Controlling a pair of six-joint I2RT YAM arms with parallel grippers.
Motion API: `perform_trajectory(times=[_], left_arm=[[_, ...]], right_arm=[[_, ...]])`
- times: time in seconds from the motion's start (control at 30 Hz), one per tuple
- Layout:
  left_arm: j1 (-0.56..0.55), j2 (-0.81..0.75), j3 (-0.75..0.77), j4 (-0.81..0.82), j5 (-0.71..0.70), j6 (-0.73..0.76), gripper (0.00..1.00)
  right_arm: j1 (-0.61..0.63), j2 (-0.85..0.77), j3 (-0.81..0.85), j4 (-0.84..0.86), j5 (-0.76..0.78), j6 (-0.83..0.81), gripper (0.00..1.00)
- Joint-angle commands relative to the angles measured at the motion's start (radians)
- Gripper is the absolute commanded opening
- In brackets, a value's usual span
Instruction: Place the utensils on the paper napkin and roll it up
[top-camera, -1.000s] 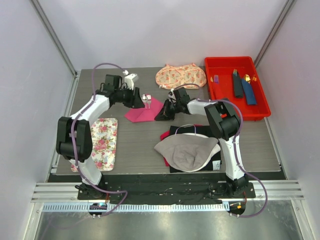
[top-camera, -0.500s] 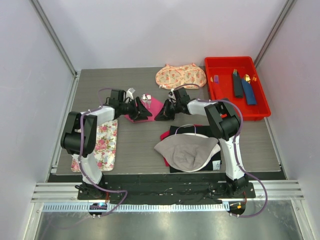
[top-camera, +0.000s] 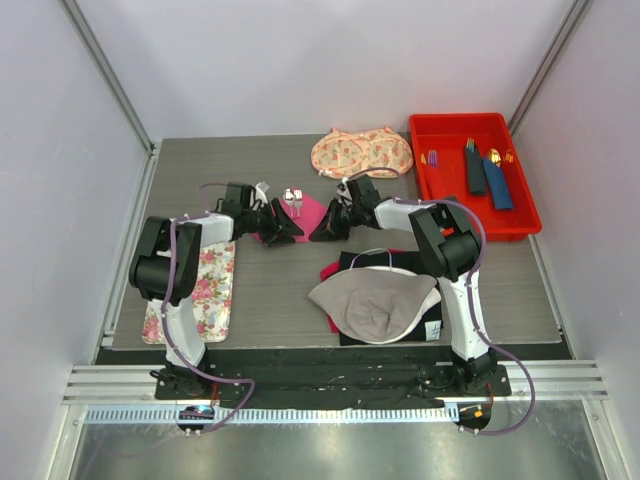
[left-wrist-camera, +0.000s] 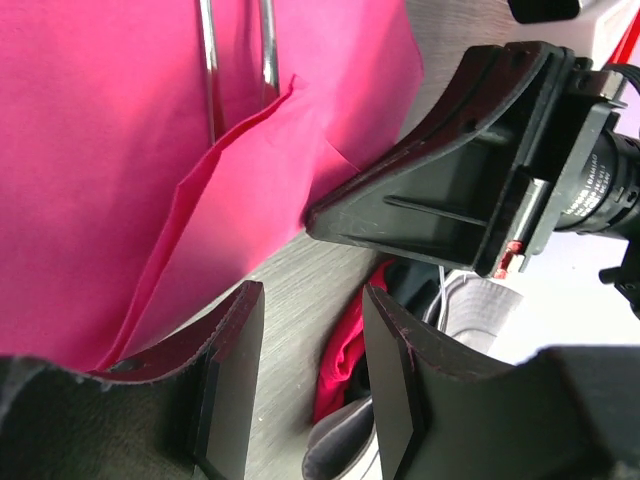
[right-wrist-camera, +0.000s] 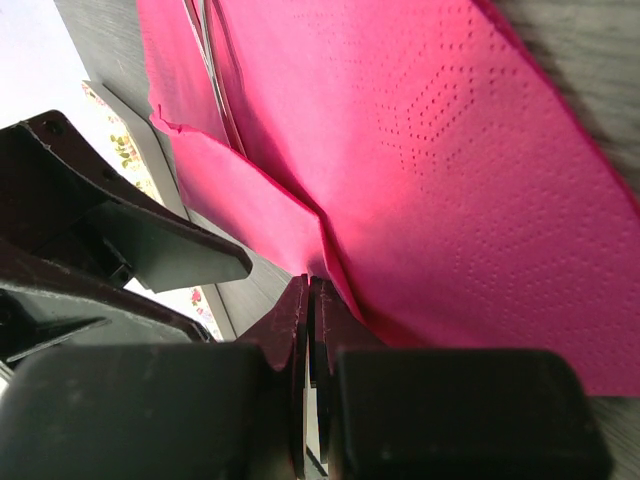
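Note:
The pink paper napkin (top-camera: 305, 213) lies on the table at centre back, its near part folded over into a raised flap (left-wrist-camera: 230, 190). Two slim silver utensils (top-camera: 293, 196) lie side by side on it, their handles running under the flap in the left wrist view (left-wrist-camera: 210, 70). My left gripper (top-camera: 287, 231) is open and low at the napkin's near left edge; its fingers (left-wrist-camera: 235, 365) straddle bare table beside the flap. My right gripper (top-camera: 323, 229) is shut, its tips (right-wrist-camera: 308, 292) pinching the flap's edge on the pink napkin (right-wrist-camera: 450, 180). The two grippers face each other closely.
A floral mat (top-camera: 205, 285) lies at the near left. A red bin (top-camera: 520, 215) at the back right holds navy rolls and gold and purple utensils. A floral cloth (top-camera: 362, 152) lies behind the napkin. A grey cap (top-camera: 372, 303) sits on black and red cloth near the right arm.
My left gripper has swung from behind the napkin's left side down to its near left edge, close to the right gripper. The right arm has not moved.

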Motion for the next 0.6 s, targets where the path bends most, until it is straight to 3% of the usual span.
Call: perform_trajectory(times=[0.0, 0.57], left_arm=[[0.007, 0.006, -0.01, 0.03, -0.016, 0.0, 0.48], [0.079, -0.043, -0.079, -0.022, -0.053, 0.018, 0.48]], right_arm=[[0.007, -0.016, -0.023, -0.049, 0.106, -0.019, 0.01], [0.007, -0.01, -0.017, -0.054, 0.115, -0.022, 0.01]])
